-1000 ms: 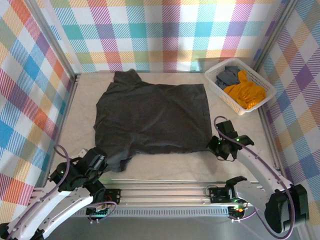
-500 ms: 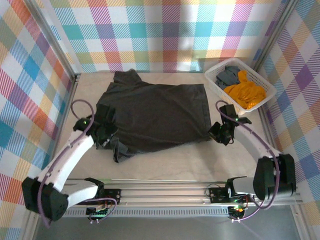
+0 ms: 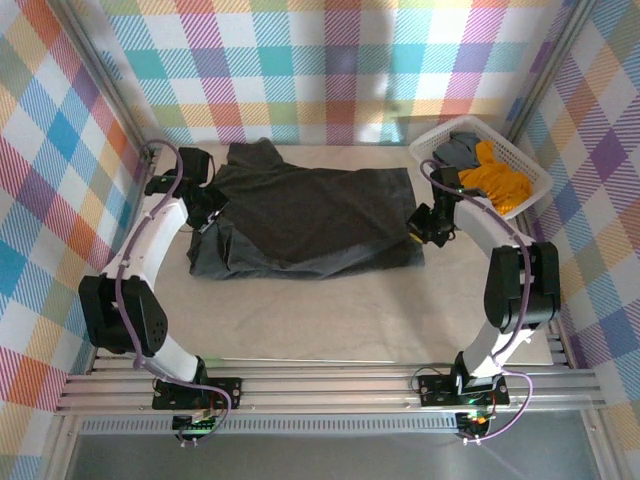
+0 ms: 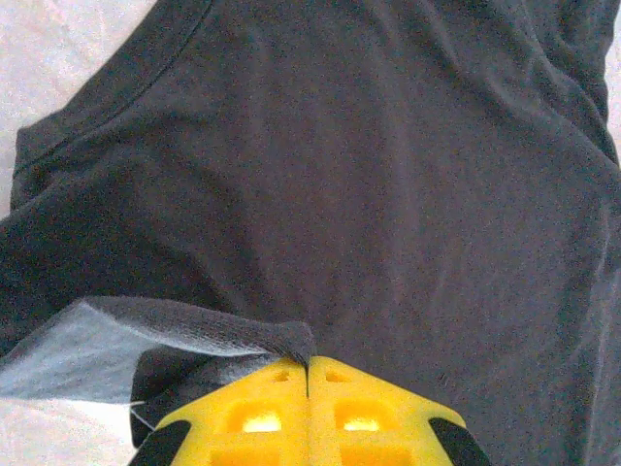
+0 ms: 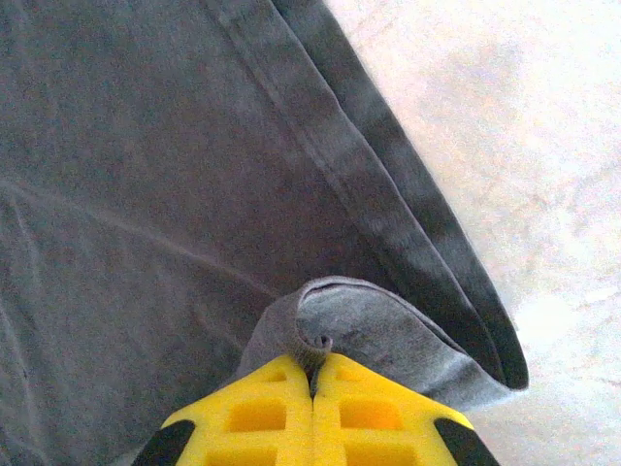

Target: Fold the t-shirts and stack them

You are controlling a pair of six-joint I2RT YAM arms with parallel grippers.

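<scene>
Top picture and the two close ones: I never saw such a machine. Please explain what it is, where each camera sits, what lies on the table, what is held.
Two white robot arms are bolted at the near edge of a table. A fixed camera above and behind them took the wide picture: left arm, right arm. Each close picture comes from a camera on a wrist; the yellow shapes are that arm's jaws. On the table lies a charcoal t-shirt, partly folded. A white basket holds an orange shirt and a grey shirt. Both pairs of jaws are shut, each pinching an edge of the charcoal t-shirt.
</scene>
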